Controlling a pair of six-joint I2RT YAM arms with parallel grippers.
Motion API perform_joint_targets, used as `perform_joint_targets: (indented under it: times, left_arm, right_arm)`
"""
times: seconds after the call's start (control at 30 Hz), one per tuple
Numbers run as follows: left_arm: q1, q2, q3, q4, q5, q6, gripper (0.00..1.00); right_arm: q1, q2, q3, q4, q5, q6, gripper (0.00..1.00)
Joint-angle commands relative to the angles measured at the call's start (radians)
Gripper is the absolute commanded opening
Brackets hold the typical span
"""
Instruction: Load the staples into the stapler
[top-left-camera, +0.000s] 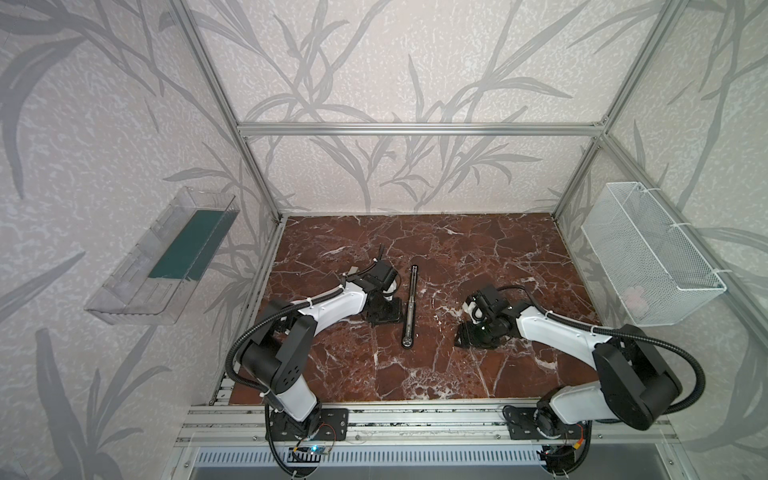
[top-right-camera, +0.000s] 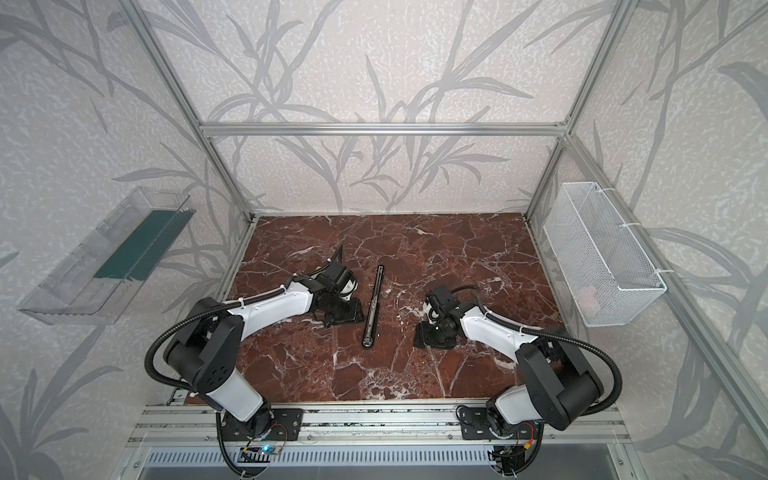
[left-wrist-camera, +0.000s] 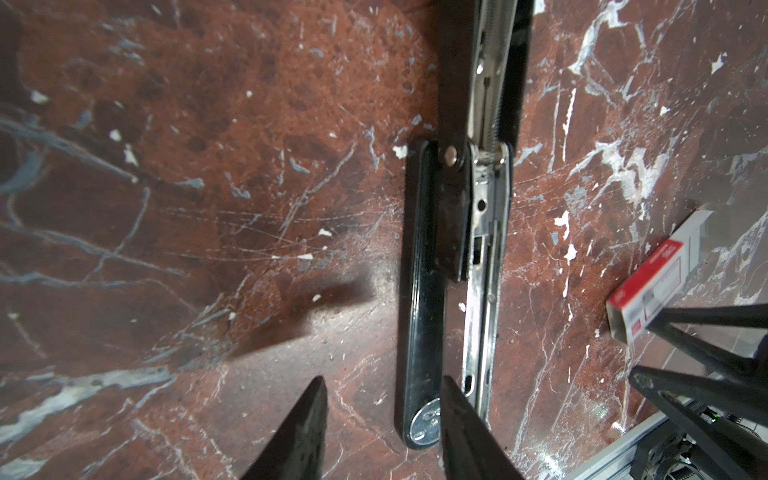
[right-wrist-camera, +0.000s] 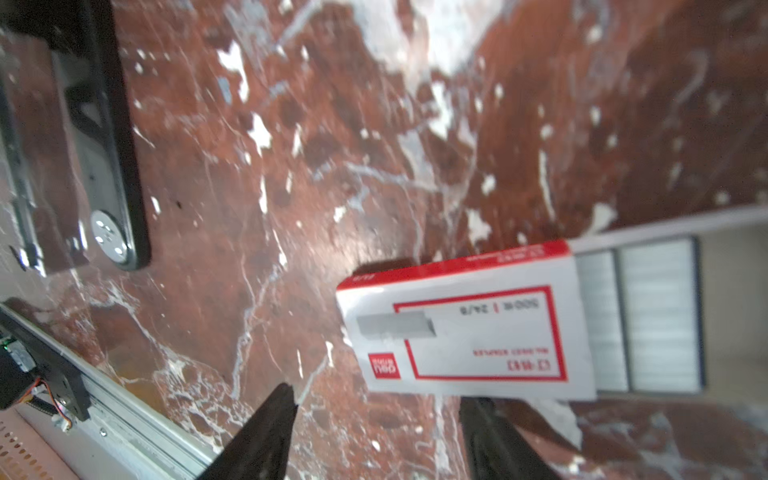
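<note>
Left wrist view: our left gripper (left-wrist-camera: 382, 386) stands moderately apart, empty, at the anvil end of the stapler (left-wrist-camera: 419, 291), which lies unfolded flat on the marble table (left-wrist-camera: 166, 208). Our right gripper (right-wrist-camera: 378, 395) is wider, also empty, just beside the staple box (right-wrist-camera: 478, 332). We see the staples (right-wrist-camera: 656, 316) at its slid-open end.

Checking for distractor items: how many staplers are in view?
1. The black stapler lies opened flat on the marble table, between the left arm and the right arm; another could be hidden under an arm.
</note>
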Motion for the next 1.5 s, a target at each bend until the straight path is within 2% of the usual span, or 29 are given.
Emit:
perform_joint_targets:
  times: [0.0, 0.2, 0.3, 0.47, 0.67, 0.87, 1.03, 1.3, 1.37, 1.47]
  left_arm:
    - [-0.002, -0.021, 0.01, -0.021, -0.023, -0.014, 0.46]
    - [-0.002, -0.052, -0.011, -0.021, -0.037, -0.025, 0.46]
    - [-0.002, -0.055, -0.011, -0.023, -0.043, -0.03, 0.46]
    - [-0.002, -0.06, -0.006, -0.021, -0.045, -0.028, 0.46]
    - [-0.001, -0.045, 0.008, -0.024, -0.037, -0.014, 0.46]
    - [0.0, -0.031, 0.012, -0.011, -0.025, -0.015, 0.46]
    - [-0.001, -0.032, 0.012, -0.007, -0.02, -0.017, 0.46]
    - [-0.001, -0.048, 0.003, -0.009, -0.028, -0.024, 0.46]
    - [0.0, -0.055, 0.005, -0.012, -0.04, -0.028, 0.46]
    - [0.0, -0.079, 0.0, -0.009, -0.055, -0.034, 0.46]
  right_arm:
    - [0.002, 0.067, 0.084, 0.066, 0.028, -0.022, 0.65]
    - [-0.018, 0.179, 0.144, 0.079, 0.094, -0.059, 0.64]
    - [-0.018, 0.199, 0.172, 0.076, 0.085, -0.083, 0.63]
    - [-0.003, 0.144, 0.186, 0.016, 0.085, -0.099, 0.61]
    - [0.025, 0.074, 0.101, -0.053, 0.052, -0.051, 0.6]
    - [0.025, 0.024, 0.044, -0.104, 0.095, -0.024, 0.6]
    - [-0.009, 0.016, 0.061, -0.179, 0.205, -0.03, 0.6]
    - [-0.068, -0.001, 0.101, -0.176, 0.267, -0.057, 0.6]
    - [-0.067, -0.022, 0.108, -0.172, 0.266, -0.055, 0.59]
    - [-0.07, -0.06, 0.125, -0.184, 0.259, -0.064, 0.5]
